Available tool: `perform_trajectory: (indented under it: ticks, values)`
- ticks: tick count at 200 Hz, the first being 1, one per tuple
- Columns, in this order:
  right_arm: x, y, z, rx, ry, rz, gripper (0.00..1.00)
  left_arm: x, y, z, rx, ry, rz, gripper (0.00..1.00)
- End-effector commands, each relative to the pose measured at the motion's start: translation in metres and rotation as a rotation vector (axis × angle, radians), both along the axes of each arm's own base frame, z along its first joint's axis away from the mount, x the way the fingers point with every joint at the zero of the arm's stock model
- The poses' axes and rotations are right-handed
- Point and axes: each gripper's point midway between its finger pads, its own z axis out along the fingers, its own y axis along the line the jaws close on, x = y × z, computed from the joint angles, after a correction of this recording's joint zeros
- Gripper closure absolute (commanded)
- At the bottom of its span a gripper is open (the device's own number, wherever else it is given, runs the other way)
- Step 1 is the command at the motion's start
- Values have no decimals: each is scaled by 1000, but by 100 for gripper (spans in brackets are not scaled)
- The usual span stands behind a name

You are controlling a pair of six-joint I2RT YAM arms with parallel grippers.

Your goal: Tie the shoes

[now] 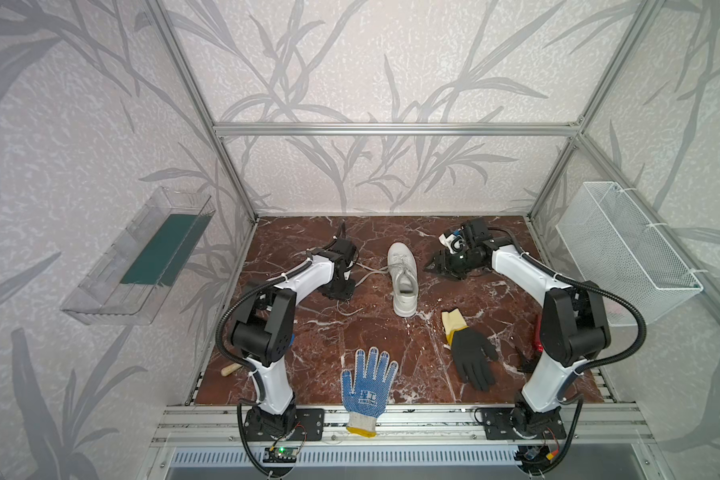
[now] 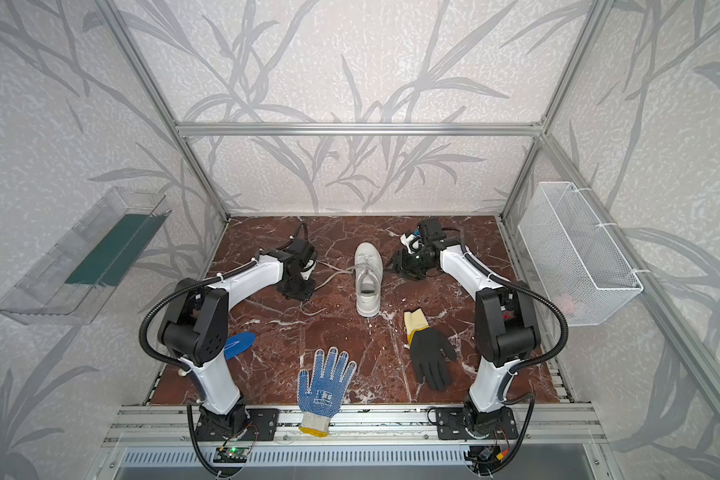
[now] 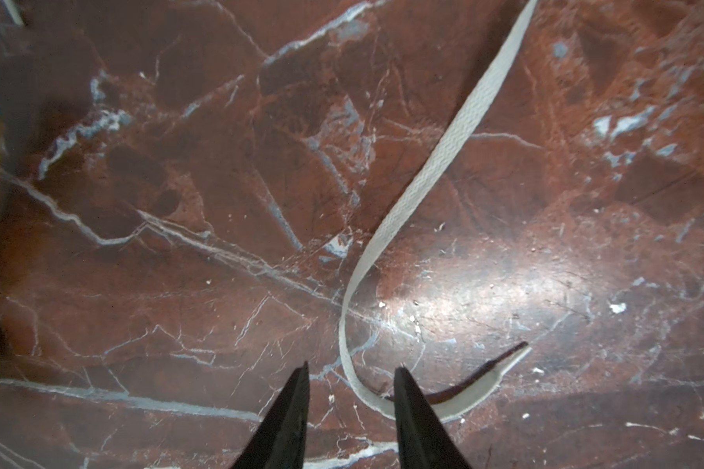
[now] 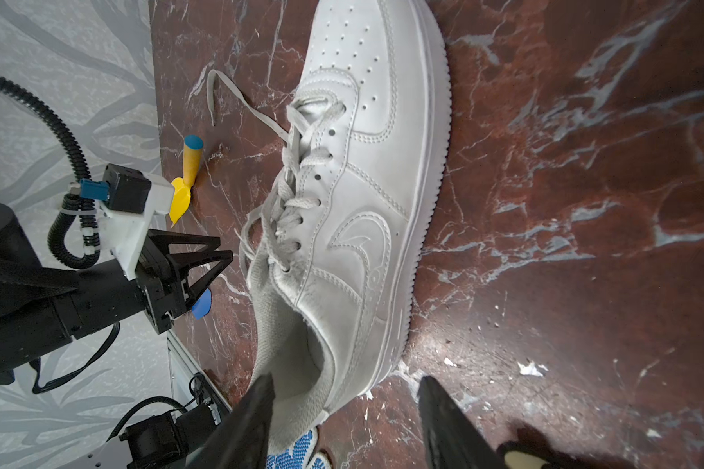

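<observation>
- Shoe: a single low-top sneaker, white all over. It stands upright on its sole at the middle of the desk, nearer the back edge, with the toe toward the back edge and the heel toward the front edge.
- Upper: smooth white panels with doubled stitch lines, rows of small holes over the toe and a curved emblem on the side. The surface is slightly scuffed and greyed.
- Sole: thick and white, with a finely ribbed edge.
- Lining: pale grey-white mesh around the open collar and heel.
- Laces: flat, white and woven. They are threaded criss-cross through the eyelets and are untied. Both loose ends trail off the shoe's left side onto the desk.
- Lace end: lies flat on the marble and curves in a hook between the left fingers, with its tip just past one of them.
- Left gripper: points down at the desk, left of the shoe. The jaws are parted, one on each side of the lace, with a gap showing; the lace is not pinched.
- Right gripper: is level with the shoe's right side and apart from it. The jaws are spread wide and hold nothing.
- Dotted glove: lies palm-flat at the front edge, its cuff overhanging.
- Black glove: has a yellow cuff and lies toward the front right corner.
</observation>
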Motion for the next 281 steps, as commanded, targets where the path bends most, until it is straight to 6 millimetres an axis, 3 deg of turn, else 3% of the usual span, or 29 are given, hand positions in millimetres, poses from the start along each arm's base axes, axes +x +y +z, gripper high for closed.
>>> perform_trajectory:
  ticks: [1,92,127,152,172,199,233,281]
  values:
    - [1,-1,13,18,-25,19,42,-6,3,-7,18,16,35,64]
    - [4,0,17,23,-29,23,42,-14,4,-30,18,61,55,72]
    - [4,-3,19,17,-31,18,42,-15,2,-36,8,70,61,84]
    - [4,-4,19,18,-31,16,42,-14,2,-37,13,66,61,100]
    - [4,-5,21,19,-33,14,42,-11,0,-29,6,53,57,100]
    - [5,-7,23,21,-37,9,42,7,-7,8,-26,-22,46,100]
    - [4,-13,25,31,-39,-4,42,55,-30,95,-121,-195,37,100]
    - [-10,-31,12,41,1,-44,42,106,-115,193,-411,-366,-52,100]
